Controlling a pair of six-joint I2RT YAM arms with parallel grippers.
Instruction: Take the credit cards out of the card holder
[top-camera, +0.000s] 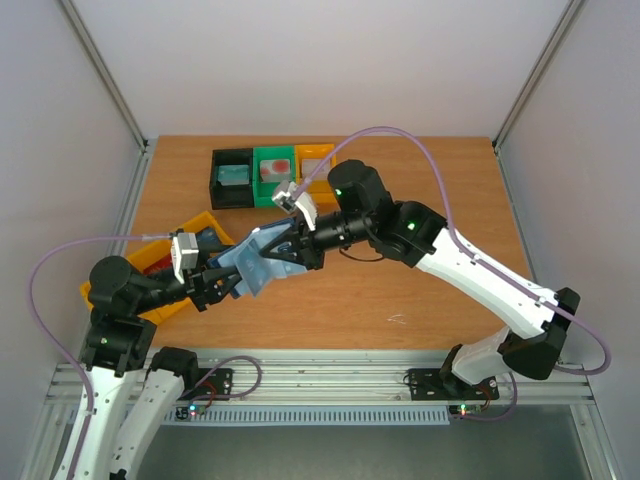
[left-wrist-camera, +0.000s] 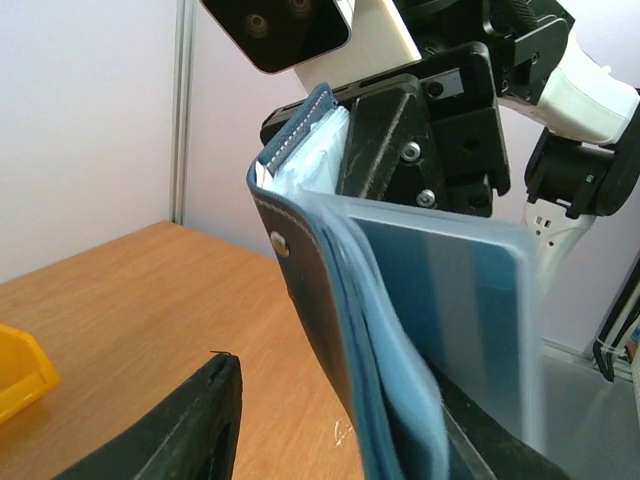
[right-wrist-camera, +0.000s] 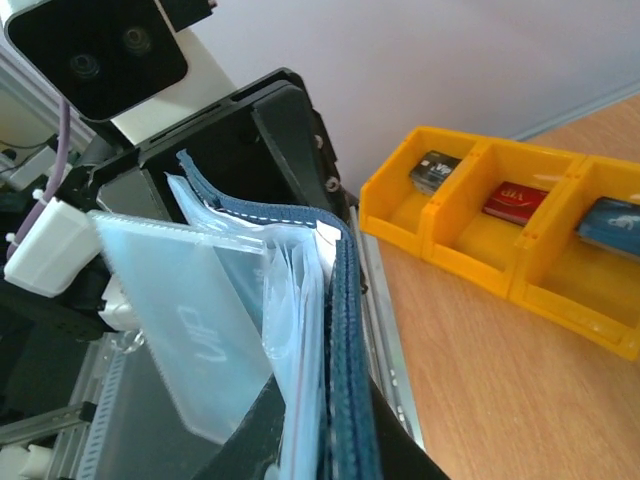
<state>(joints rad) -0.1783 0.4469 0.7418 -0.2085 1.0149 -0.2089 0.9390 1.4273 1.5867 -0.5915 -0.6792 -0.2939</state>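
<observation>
Slate-blue stitched folding card holder (top-camera: 256, 263) hanging midair | right gripper (top-camera: 286, 247) clamping its cover | left gripper (top-camera: 231, 282) gaping half-wide round pages | pale-blue flat plastic page (right-wrist-camera: 190, 325) protruding, removal seeming unfinished

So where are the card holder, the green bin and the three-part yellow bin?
card holder (left-wrist-camera: 310, 300), left wrist view, its blue-grey cover
green bin (top-camera: 265, 197), top view, its near wall
three-part yellow bin (right-wrist-camera: 450, 265), right wrist view, its outer wall

Matt stitched card holder (left-wrist-camera: 310, 290); glossy plastic pages (right-wrist-camera: 170, 330); smooth wooden table (left-wrist-camera: 130, 300)
</observation>
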